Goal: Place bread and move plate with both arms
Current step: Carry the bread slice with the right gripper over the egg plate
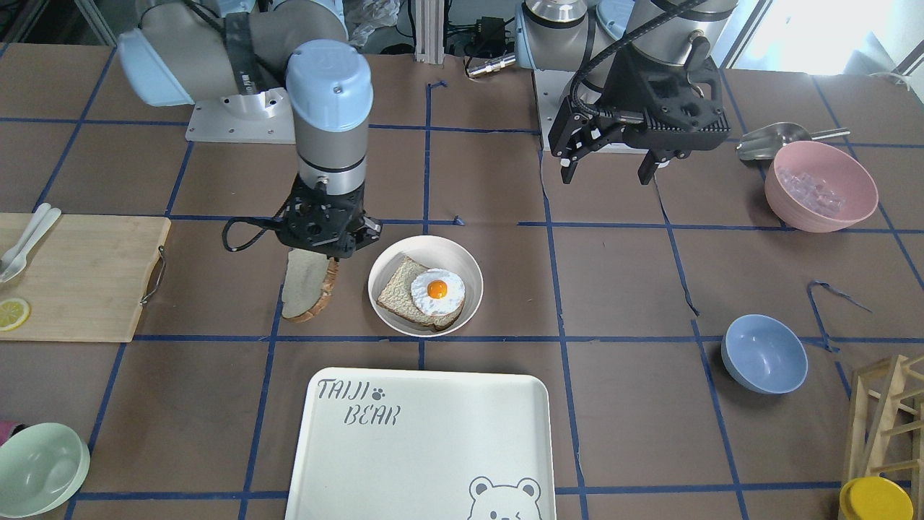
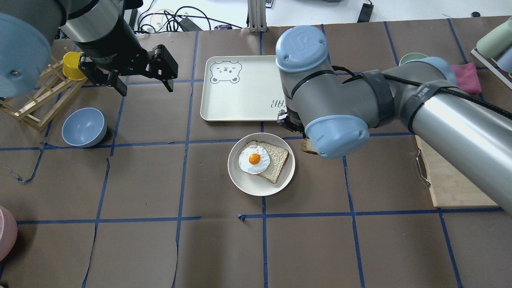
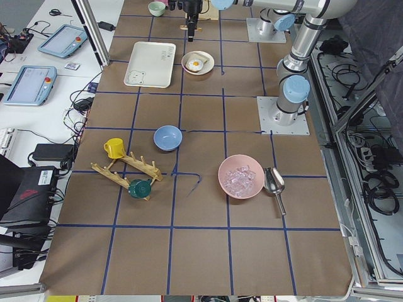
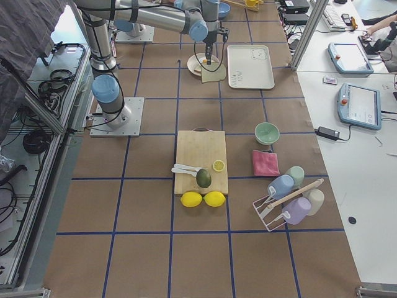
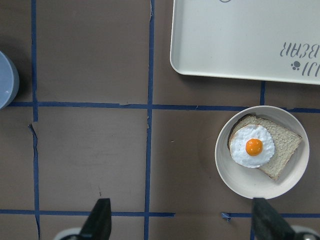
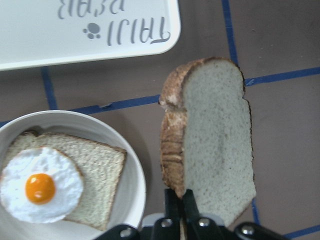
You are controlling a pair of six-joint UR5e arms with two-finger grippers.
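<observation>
My right gripper [image 1: 326,254] is shut on the bread [image 1: 307,289], a grey-white slice with a brown crust. The slice hangs on edge from the jaws, beside the plate and apart from it; the right wrist view shows it too [image 6: 215,145]. The round off-white plate [image 1: 433,245] stands at the table's middle and holds the other slice with the fried egg [image 1: 437,290]. My left gripper [image 1: 610,170] is open and empty, high above the table and well off to the plate's other side. In the left wrist view the plate [image 5: 240,180] lies at the lower right.
The white bear-print tray [image 1: 426,448] lies just beyond the plate. A wooden cutting board [image 1: 79,278] is past the bread. A blue bowl [image 1: 764,354], a pink bowl [image 1: 821,186], a green bowl [image 1: 40,469] and a wooden rack [image 1: 888,412] stand around the edges.
</observation>
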